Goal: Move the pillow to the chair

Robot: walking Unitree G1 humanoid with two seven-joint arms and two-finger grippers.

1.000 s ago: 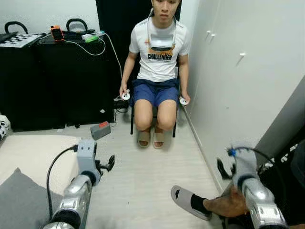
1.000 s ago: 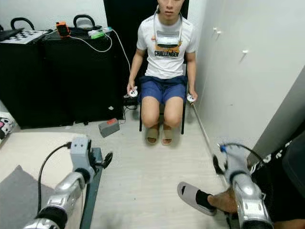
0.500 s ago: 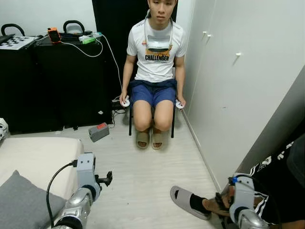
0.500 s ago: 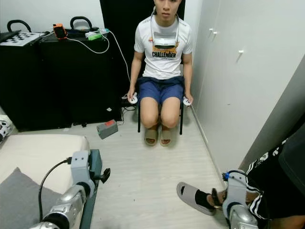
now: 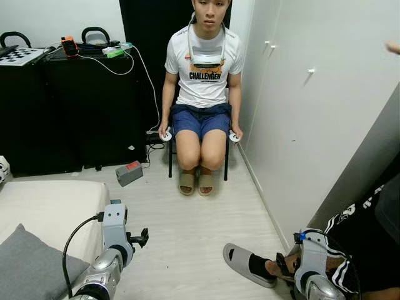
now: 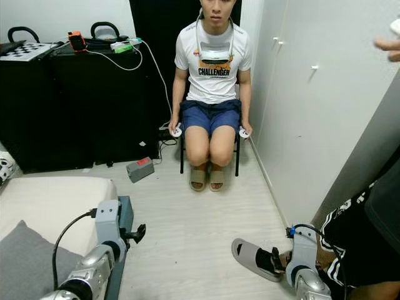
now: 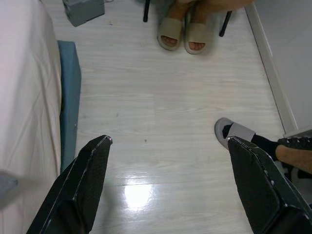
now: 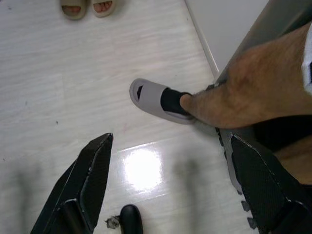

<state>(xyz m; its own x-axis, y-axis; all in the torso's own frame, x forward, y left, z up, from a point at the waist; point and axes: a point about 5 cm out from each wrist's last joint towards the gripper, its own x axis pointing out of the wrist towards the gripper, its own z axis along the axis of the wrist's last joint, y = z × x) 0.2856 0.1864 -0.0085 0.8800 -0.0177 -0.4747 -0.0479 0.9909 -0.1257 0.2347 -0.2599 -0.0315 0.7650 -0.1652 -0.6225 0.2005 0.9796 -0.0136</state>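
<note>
A grey pillow (image 5: 28, 265) lies on the cream bed (image 5: 50, 209) at my lower left. The chair (image 5: 170, 164) stands against the far wall, with a person (image 5: 201, 75) seated on it holding two controllers. My left gripper (image 5: 141, 237) hangs low beside the bed's edge, over the floor; its wrist view shows it open (image 7: 168, 141) with nothing between the fingers. My right gripper (image 5: 282, 265) hangs low at the right, close to another person's foot, and is open (image 8: 171, 138) and empty.
A second person's leg in a grey slipper (image 5: 247, 264) stands at the lower right, with a hand (image 6: 389, 45) at the upper right. White wardrobe doors (image 5: 312, 112) line the right. A black cabinet (image 5: 69, 106) stands at the back left, a grey box (image 5: 129, 172) on the floor.
Both arms have dropped lower in the head views, the right one toward the slippered foot. The camera has shifted a little. A hand has come into view at the upper right.
</note>
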